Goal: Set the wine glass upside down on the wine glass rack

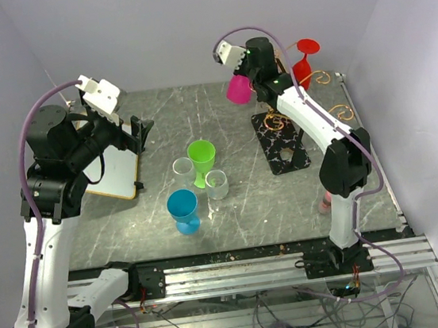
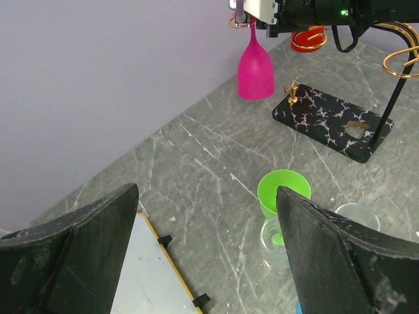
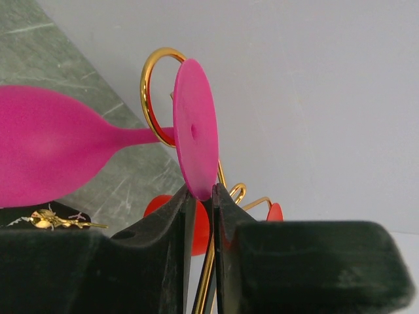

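Even, bright light leaves soft shadows on the counter (image 1: 276,205). Wrist views blur close up (the dark jaws especially); the top view is sharp.

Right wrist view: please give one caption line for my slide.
Pink wine glass, stem through a gold ring of the rack, its foot rim at the tips of the right gripper.

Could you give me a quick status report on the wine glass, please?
Left gripper open, clear of the rack. Right gripper jaws narrow at foot of pink wine glass; grip unclear. Glass inverted, stem in loop of wine glass rack. Red glass hangs nearby.
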You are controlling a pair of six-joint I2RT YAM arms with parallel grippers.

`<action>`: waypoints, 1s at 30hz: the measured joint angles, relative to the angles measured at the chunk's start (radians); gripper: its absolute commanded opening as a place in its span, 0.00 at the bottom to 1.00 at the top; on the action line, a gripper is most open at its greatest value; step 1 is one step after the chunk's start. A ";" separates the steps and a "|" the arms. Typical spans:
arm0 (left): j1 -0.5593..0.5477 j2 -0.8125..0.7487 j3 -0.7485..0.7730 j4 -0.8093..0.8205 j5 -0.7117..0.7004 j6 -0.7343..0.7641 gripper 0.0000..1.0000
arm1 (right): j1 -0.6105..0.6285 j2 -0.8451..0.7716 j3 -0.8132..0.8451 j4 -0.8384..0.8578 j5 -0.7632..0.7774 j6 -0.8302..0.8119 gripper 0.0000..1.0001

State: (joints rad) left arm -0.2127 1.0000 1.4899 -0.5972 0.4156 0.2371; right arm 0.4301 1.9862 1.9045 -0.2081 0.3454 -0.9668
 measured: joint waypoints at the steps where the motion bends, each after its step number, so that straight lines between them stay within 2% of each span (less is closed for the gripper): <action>1: 0.000 0.000 0.000 0.000 0.000 0.000 0.96 | 0.000 -0.002 -0.002 -0.001 0.002 0.000 0.17; 15: 0.000 -0.008 -0.008 0.000 0.000 0.006 0.96 | -0.030 -0.045 -0.035 -0.016 0.010 0.002 0.28; 30: 0.000 -0.006 -0.031 -0.014 0.006 0.021 0.96 | -0.097 -0.159 -0.112 -0.024 0.007 0.024 0.32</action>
State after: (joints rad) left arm -0.2127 0.9939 1.4593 -0.6113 0.4213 0.2581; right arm 0.3332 1.8271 1.7924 -0.2325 0.3523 -0.9432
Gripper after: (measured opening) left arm 0.963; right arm 0.317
